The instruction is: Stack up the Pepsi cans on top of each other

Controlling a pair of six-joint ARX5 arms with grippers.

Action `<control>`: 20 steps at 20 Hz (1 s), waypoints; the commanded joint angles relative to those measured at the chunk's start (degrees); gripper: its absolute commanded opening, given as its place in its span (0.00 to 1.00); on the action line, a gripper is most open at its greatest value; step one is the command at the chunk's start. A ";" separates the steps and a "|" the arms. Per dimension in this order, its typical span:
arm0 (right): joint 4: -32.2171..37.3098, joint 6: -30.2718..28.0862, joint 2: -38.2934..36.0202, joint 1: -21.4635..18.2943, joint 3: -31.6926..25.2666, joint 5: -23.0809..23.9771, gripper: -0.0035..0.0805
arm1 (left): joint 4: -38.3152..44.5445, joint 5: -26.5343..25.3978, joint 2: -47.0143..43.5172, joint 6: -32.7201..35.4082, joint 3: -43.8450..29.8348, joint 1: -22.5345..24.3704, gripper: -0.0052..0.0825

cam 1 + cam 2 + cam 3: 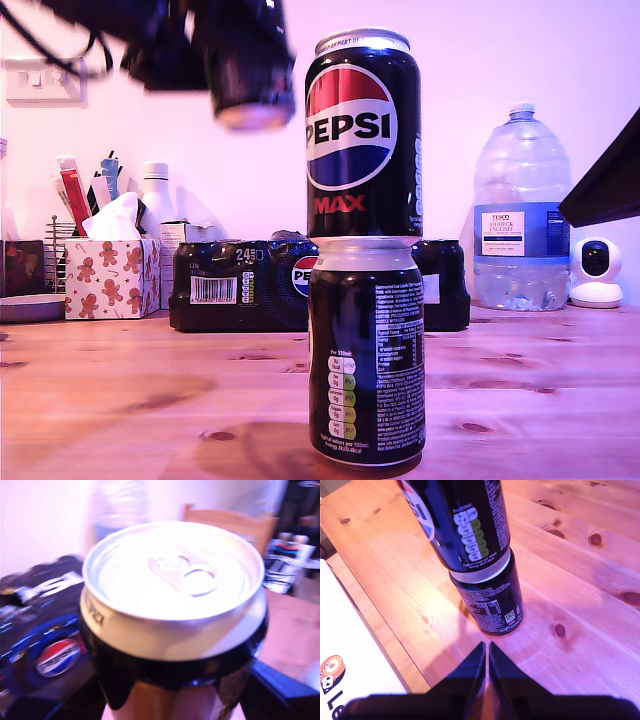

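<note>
Two black Pepsi Max cans stand stacked at the middle of the wooden table. The upper can (pixel 362 135) (pixel 465 525) shows its globe logo, and the lower can (pixel 367 350) (pixel 490 600) shows white nutrition text. A third can (pixel 250 75) (pixel 172 580) hangs blurred in the air at the exterior view's upper left, level with the top of the stack. My first gripper (pixel 230 40) (pixel 175 705) is shut on it. My second gripper (pixel 486 652) is shut on nothing and hovers above the table, apart from the stack.
A shrink-wrapped black multipack (pixel 235 285) lies behind the stack. A big clear water bottle (pixel 520 220) and a white camera (pixel 597 270) stand at the exterior view's right, below a dark arm part (pixel 605 180). A gingerbread tissue box (pixel 110 275) stands at its left.
</note>
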 commanded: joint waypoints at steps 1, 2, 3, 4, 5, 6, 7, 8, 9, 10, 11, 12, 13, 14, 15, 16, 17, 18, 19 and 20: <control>0.48 -0.02 0.24 0.35 -0.50 0.00 0.03 | 0.02 0.26 -2.01 0.61 3.65 -1.22 0.60; 0.48 -0.02 0.24 0.35 -0.50 0.00 0.03 | -1.51 0.33 -2.29 0.63 4.59 -2.14 0.60; 0.48 -0.02 0.24 0.37 -0.50 0.00 0.03 | -2.86 0.33 -2.29 0.87 5.68 -3.04 0.60; 0.48 -0.02 0.24 0.35 -0.50 0.00 0.03 | -4.15 0.33 -2.29 1.22 6.75 -3.98 0.60; 0.48 -0.02 0.24 0.35 -0.50 0.00 0.03 | -5.27 0.33 -2.27 1.33 7.76 -4.96 0.60; 0.48 -0.02 0.24 0.37 -0.50 0.00 0.03 | -6.34 0.33 -2.27 2.16 8.72 -5.92 0.60; 0.50 -0.02 0.24 0.35 -0.50 0.00 0.03 | -7.32 0.31 -2.27 2.54 9.53 -6.71 0.60; 0.50 -0.02 0.24 0.35 -0.50 0.00 0.03 | -7.63 0.33 -2.27 2.54 10.08 -7.52 0.60; 0.50 -0.02 0.24 0.35 -0.50 0.00 0.03 | -7.72 0.31 -2.27 2.54 10.40 -8.39 0.60; 0.48 -0.02 0.24 0.37 -0.50 0.00 0.03 | -8.09 0.31 -2.27 2.56 10.69 -9.16 0.60; 0.48 -0.02 0.24 0.35 -0.50 0.00 0.03 | -8.33 0.31 -2.27 2.56 10.80 -9.90 0.60; 0.48 -0.02 0.24 0.35 -0.50 0.00 0.03 | -8.41 0.31 -2.27 2.58 10.82 -10.69 0.60; 0.48 -0.02 0.24 0.35 -0.50 0.00 0.03 | -8.46 0.31 -2.27 2.56 10.82 -11.37 0.60; 0.48 -0.02 0.24 0.35 -0.50 0.00 0.03 | -8.59 0.28 -2.27 2.56 10.82 -11.96 0.60; 0.48 -0.02 0.24 0.35 -0.50 0.00 0.03 | -8.79 0.28 -2.27 2.56 10.82 -12.41 0.60; 0.48 -0.02 0.24 0.35 -0.50 0.00 0.03 | -8.90 0.28 -2.27 2.54 10.82 -12.87 0.60; 0.48 -0.02 0.24 0.35 -0.50 0.00 0.03 | -8.87 0.28 -2.27 2.54 10.82 -13.33 0.60; 0.48 -0.02 0.24 0.35 -0.50 0.00 0.03 | -8.83 0.28 -2.27 2.56 10.82 -13.84 0.60; 0.48 -0.02 0.24 0.35 -0.50 0.00 0.03 | -8.85 0.28 -2.27 2.54 10.82 -14.36 0.60; 0.52 -0.02 0.24 0.35 -0.50 0.00 0.03 | -8.94 0.26 -2.27 2.54 10.82 -14.80 0.60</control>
